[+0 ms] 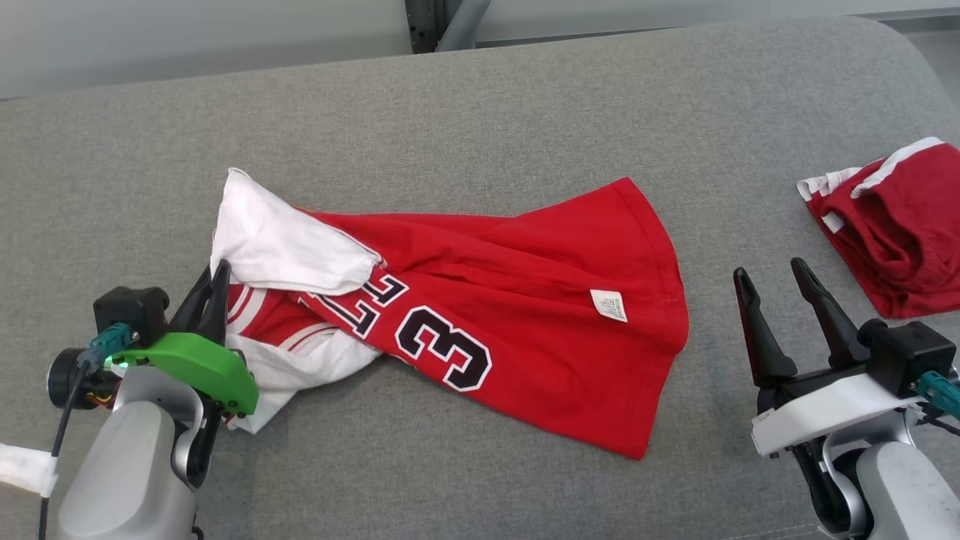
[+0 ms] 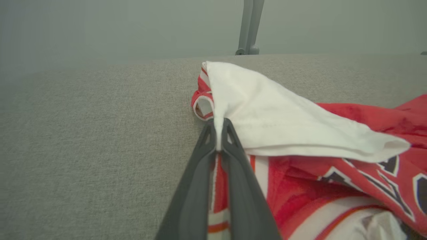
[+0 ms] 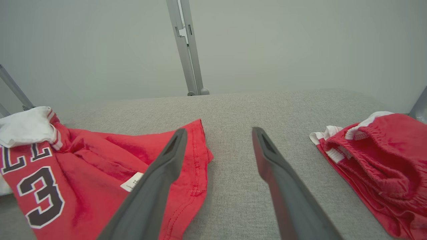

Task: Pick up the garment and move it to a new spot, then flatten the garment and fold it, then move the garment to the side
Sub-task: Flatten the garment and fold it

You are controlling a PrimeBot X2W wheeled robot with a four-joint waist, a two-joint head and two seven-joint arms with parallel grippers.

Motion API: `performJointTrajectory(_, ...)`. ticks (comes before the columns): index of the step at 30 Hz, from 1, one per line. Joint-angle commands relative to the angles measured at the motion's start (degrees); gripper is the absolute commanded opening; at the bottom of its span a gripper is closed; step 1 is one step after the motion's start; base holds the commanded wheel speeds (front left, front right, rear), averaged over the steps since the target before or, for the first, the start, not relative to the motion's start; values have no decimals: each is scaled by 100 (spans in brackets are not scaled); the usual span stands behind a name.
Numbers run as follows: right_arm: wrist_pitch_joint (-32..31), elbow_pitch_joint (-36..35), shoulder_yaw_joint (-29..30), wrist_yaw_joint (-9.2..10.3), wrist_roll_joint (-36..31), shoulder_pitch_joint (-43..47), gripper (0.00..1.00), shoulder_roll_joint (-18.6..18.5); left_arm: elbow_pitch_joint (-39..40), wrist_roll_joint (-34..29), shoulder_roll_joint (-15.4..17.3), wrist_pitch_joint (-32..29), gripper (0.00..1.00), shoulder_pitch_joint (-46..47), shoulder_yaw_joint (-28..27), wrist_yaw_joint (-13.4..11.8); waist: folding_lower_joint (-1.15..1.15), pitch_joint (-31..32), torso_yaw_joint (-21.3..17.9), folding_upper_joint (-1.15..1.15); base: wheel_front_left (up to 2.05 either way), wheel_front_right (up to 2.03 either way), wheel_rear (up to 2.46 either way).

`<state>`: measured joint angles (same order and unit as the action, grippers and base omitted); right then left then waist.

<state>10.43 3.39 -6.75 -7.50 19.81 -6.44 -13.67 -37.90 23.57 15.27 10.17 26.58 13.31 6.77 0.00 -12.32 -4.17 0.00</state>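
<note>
The garment [image 1: 510, 315] is a red jersey with white sleeves and a dark "3", lying crumpled across the middle of the grey table [image 1: 525, 105]. My left gripper [image 1: 214, 279] sits at its left end, shut on the white sleeve edge. In the left wrist view the fingertips [image 2: 218, 128] pinch a thin fold of white cloth of the garment [image 2: 283, 123]. My right gripper [image 1: 769, 274] hovers open to the right of the garment's hem, apart from it. The right wrist view shows its fingers [image 3: 217, 133] spread over bare table, beside the garment [image 3: 100, 166].
A second red cloth with white trim [image 1: 896, 225] lies bunched at the table's right edge, just beyond my right gripper; it also lies at the right in the right wrist view [image 3: 377, 156]. A grey metal post [image 3: 186, 50] rises behind the table's far edge.
</note>
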Motion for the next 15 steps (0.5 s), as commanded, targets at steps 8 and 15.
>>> performJointTrajectory(8, -27, -5, 17, 2, 120, 71, 100, 16, 927, -56, 196, -296, 0, -182, 20, -188, 0, 124, 147, 0, 0, 0, 0)
performJointTrajectory(15, -15, 14, 101, 2, 170, 180, 100, 38, 2071, 275, 174, -844, 0, -1155, -47, -471, 0, 223, 194, 0, 0, 0, 0)
